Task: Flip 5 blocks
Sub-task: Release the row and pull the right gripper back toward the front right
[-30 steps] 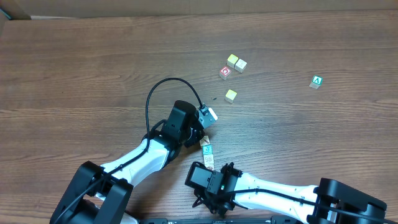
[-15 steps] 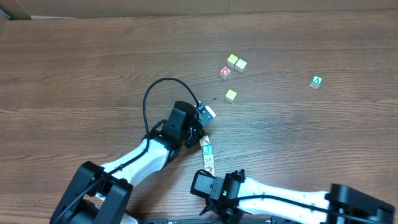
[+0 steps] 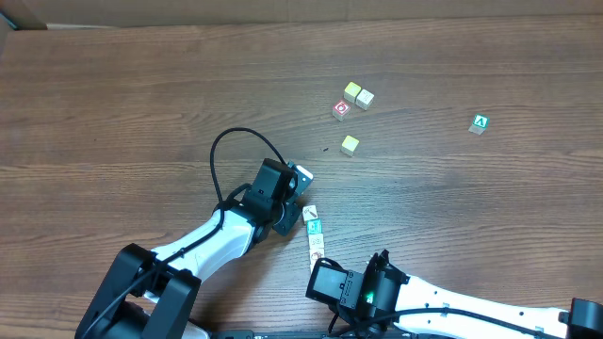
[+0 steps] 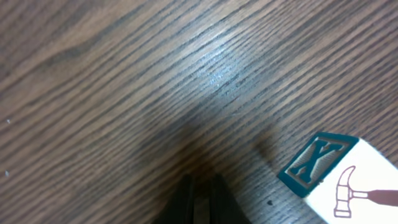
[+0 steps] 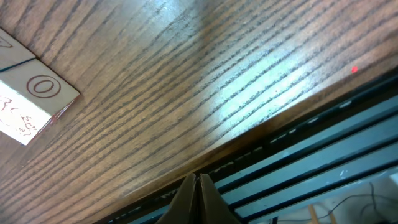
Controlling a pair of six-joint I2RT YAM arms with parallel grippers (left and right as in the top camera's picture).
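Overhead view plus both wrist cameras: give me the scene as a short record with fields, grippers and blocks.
left gripper: shut, empty
X block: teal X face, hammer picture, beside left gripper, not touching
block row: short line between the arms
right gripper: shut, empty, by table edge
red-marked cube: far side, near the yellow and white pair
yellow-topped cubes: one beside a white-topped cube, one alone
green A cube: far right, alone

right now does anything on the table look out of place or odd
Nothing spilled or damaged. The green A cube sits alone at the far right, apart from the yellow-topped cubes. The row of blocks runs at a slight slant.
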